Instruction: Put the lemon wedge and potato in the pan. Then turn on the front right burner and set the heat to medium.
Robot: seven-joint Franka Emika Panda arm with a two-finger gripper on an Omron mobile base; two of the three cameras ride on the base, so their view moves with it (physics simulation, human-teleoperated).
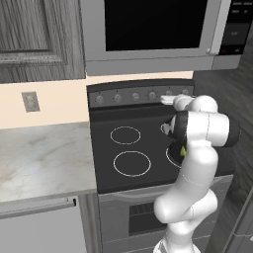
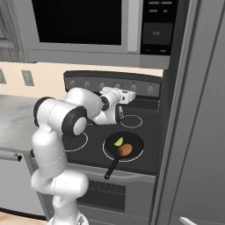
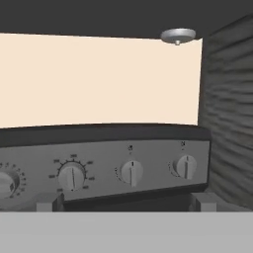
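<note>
Black pan (image 2: 132, 143) below, gripper (image 2: 132, 96) at knobs (image 3: 131, 172)

Even, diffuse rendered lighting in all three views, with soft, low-resolution detail.

The white arm is the brightest surface; the black cooktop (image 1: 133, 143) and microwave door (image 1: 153, 22) stay dark and show no glare. Shadows are faint, with only mild shading on the white arm (image 2: 57, 132). Edges look slightly blurred and jagged. The knobs (image 3: 131, 172) and their main markings are clear enough to make out in the hand view.
</note>
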